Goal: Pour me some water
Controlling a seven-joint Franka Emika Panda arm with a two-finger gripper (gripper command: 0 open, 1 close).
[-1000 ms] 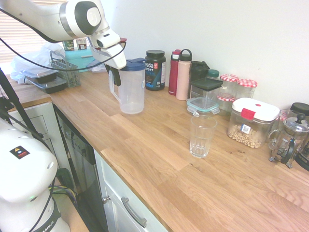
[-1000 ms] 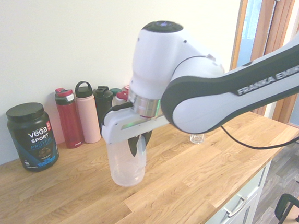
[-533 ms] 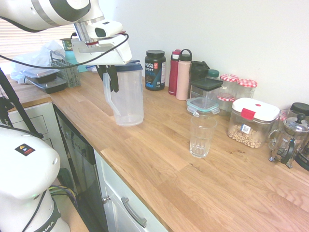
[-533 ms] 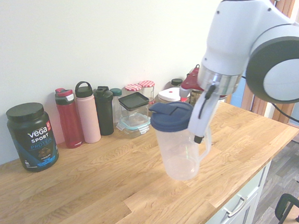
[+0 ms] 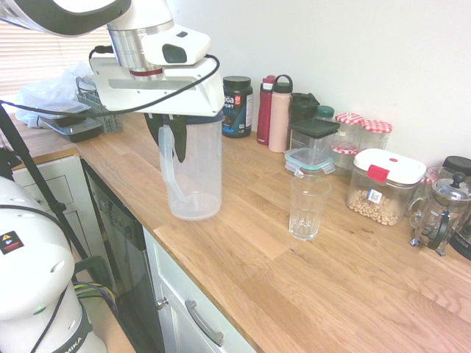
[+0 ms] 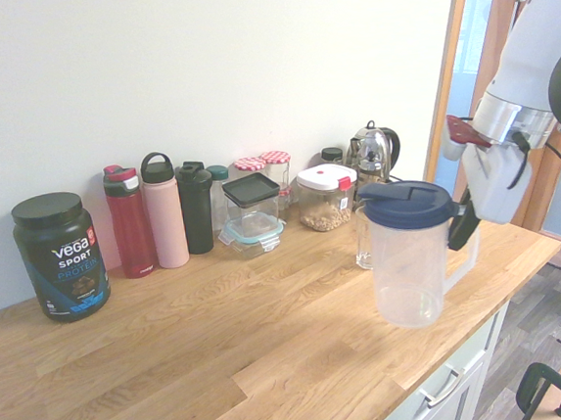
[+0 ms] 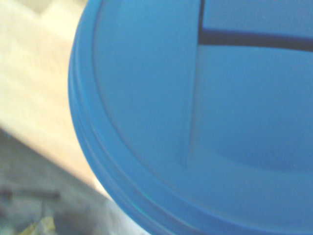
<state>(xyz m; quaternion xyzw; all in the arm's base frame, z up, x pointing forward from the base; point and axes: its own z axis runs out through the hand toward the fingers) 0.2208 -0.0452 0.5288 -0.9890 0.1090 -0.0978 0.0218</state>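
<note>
The pitcher (image 5: 193, 170) was a clear plastic jug with a dark blue lid (image 6: 406, 203) and a pale handle (image 5: 168, 163); it looked empty or nearly so. It hung upright directly below the gripper (image 5: 170, 140), whose dark fingers (image 5: 179, 143) were clenched on the top of the handle, with the jug's base at or just above the wooden counter (image 5: 243, 243). The empty drinking glass (image 5: 307, 207) stood well apart from the fingers, farther along the counter.

In the first exterior view the wrist covered the lid and the pitcher's rim. In the second, the fingers showed only as a dark sliver behind the handle, and the pitcher hid most of the glass. The wrist view was filled by the blurred blue lid, with a strip of counter beside it.

Compared with a second earlier, the pitcher had left its place near the black protein tub (image 5: 236, 106) and been carried along the counter toward the glass, the wrist having rolled.
</note>
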